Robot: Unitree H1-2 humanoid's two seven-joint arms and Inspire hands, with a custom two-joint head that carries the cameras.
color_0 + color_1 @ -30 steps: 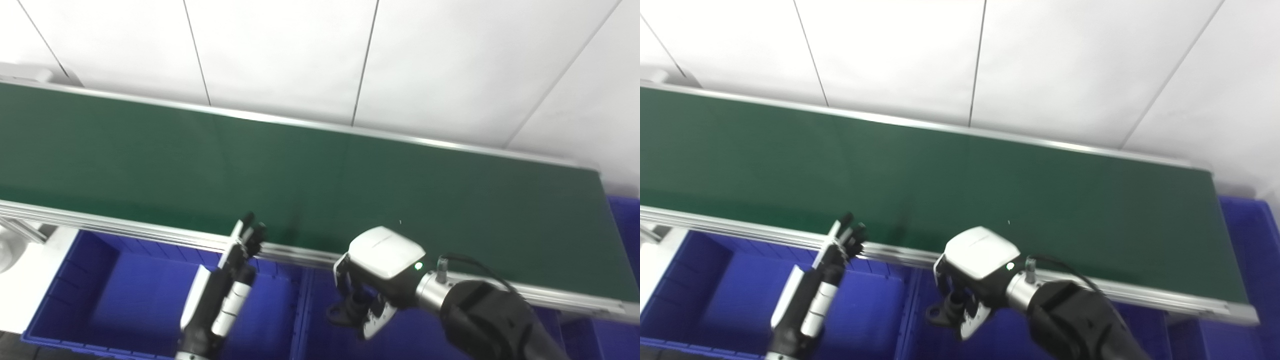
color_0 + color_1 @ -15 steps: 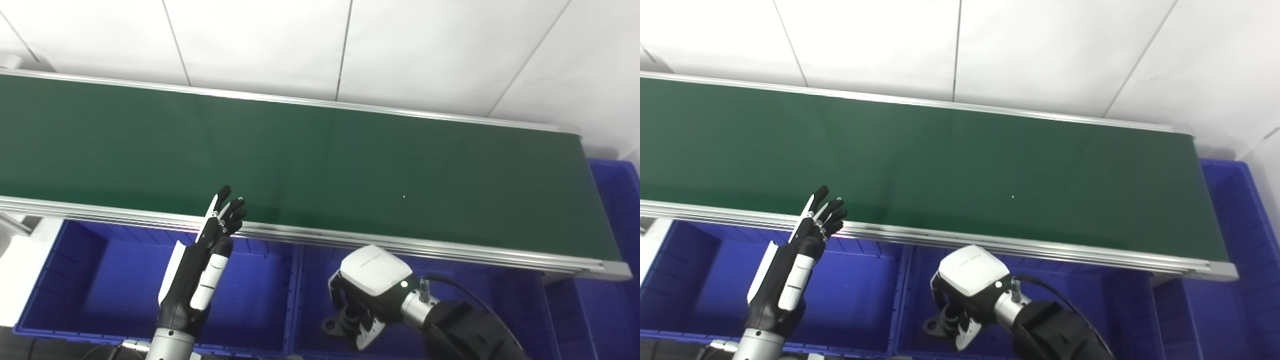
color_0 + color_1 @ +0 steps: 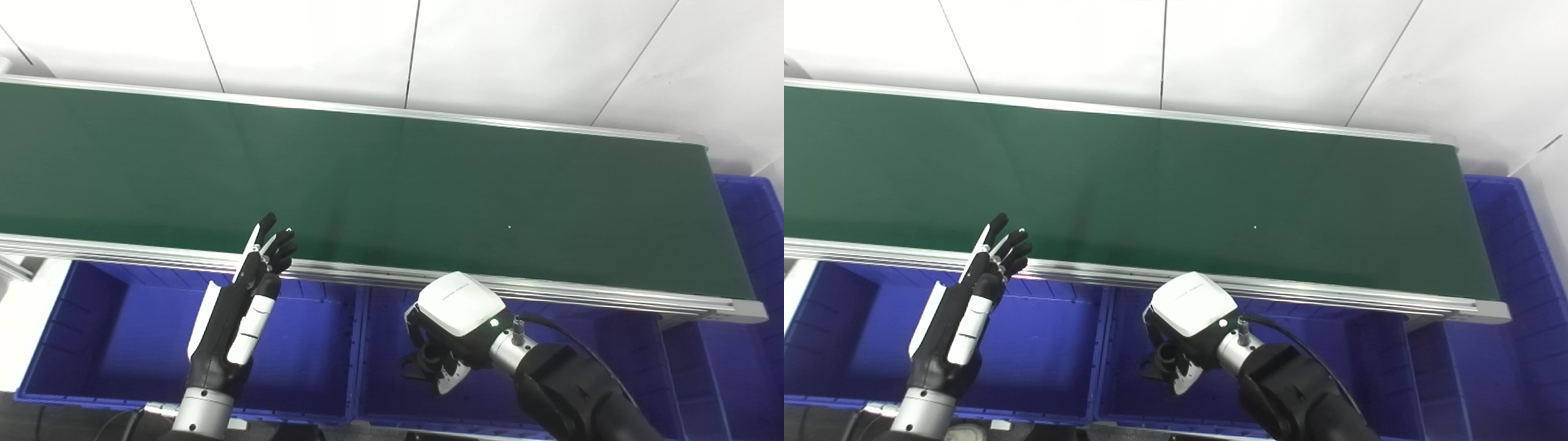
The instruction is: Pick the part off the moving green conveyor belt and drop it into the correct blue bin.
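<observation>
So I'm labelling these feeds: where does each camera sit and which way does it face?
Left eye view: on the head, looking down at the long green conveyor belt and blue plastic bins; both arms enter from below.
Right eye view: beside it, same scene shifted leftward.
Shared: left hand open, right hand over the middle blue bin, holding a dark part.

Left hand: raised upright on its silver wrist, fingers extended and slightly spread, holding nothing. Right hand: white back facing up, fingers curled downward around a small dark part, apparently gripped; black forearm enters from lower right.
</observation>
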